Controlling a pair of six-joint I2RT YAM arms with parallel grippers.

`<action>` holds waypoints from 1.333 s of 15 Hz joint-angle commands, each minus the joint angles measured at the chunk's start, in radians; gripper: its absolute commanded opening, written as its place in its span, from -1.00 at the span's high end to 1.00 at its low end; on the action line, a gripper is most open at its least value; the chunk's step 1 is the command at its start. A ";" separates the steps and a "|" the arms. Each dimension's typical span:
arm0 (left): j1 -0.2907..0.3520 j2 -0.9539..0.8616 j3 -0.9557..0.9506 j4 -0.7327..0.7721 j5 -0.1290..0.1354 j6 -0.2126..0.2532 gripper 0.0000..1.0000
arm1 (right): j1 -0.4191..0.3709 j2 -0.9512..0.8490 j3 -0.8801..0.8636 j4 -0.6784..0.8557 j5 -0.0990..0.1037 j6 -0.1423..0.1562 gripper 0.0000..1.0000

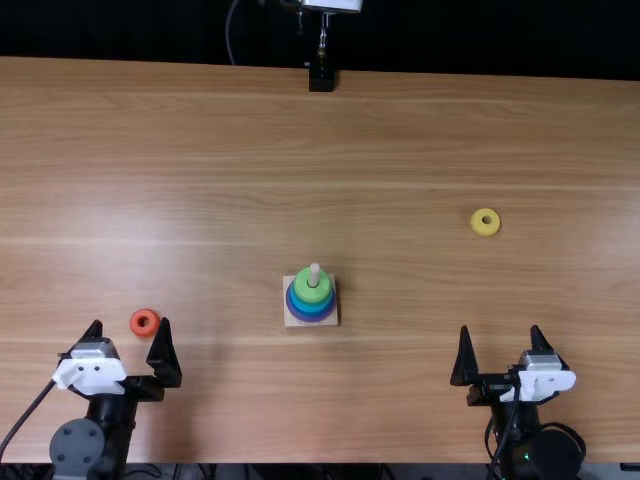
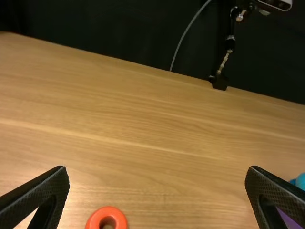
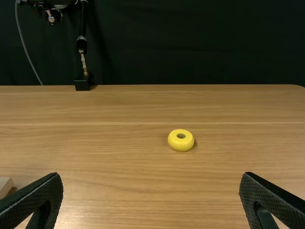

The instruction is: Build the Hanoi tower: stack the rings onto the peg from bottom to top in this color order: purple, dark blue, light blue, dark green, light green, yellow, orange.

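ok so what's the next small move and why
Probably bring the open black right gripper over the round yellow ring: a light green ring sits topmost on the pale upright peg, yellow comes next, and it lies on that gripper's side.

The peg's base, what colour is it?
The base is pale beige, seen best in the top view.
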 commanded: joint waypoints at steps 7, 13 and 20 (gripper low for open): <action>0.004 -0.065 -0.055 0.009 -0.021 0.062 -1.00 | -0.010 -0.012 -0.012 0.000 0.013 0.000 -1.00; 0.004 -0.065 -0.055 0.012 -0.023 0.062 -1.00 | -0.010 -0.012 -0.012 0.000 0.013 0.000 -1.00; 0.004 -0.065 -0.055 0.012 -0.023 0.062 -1.00 | -0.010 -0.012 -0.012 0.000 0.013 0.000 -1.00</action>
